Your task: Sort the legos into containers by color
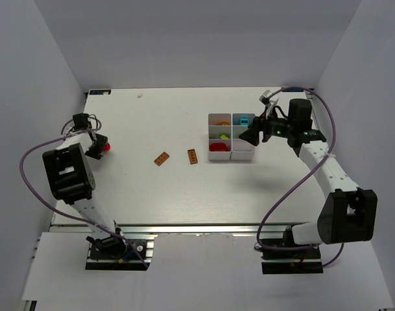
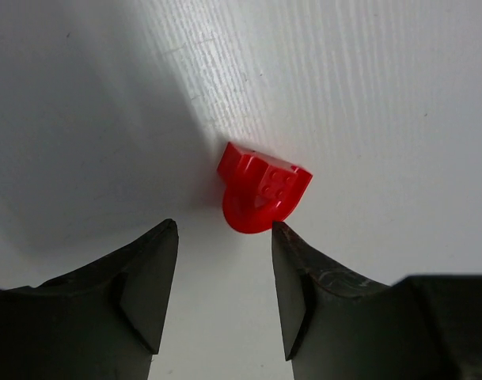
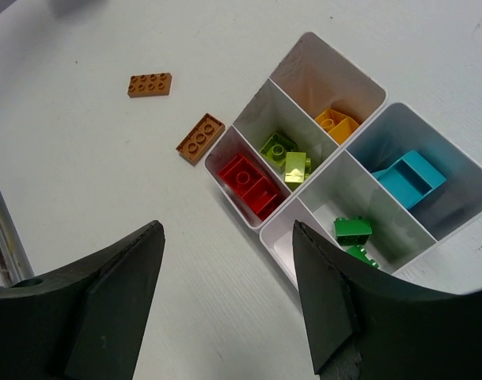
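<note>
Tray (image 3: 320, 67), table's (image 1: 184, 201) 2 o'clock, holding red, lime, orange, teal, green legos (image 3: 252, 184). Two brown legos (image 1: 161, 158) lying loose at its 9 o'clock. Left tool (image 2: 223, 228) gaping just short of red lego (image 2: 263, 190), table's 9 o'clock. Right tool (image 3: 226, 229) hovering agape over tray, empty. Judging three pieces remaining.

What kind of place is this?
Probably a robot lab test booth: a left arm and a right arm bolted to a white table, plain walls around it, and a white tray holding sorted legos.
</note>
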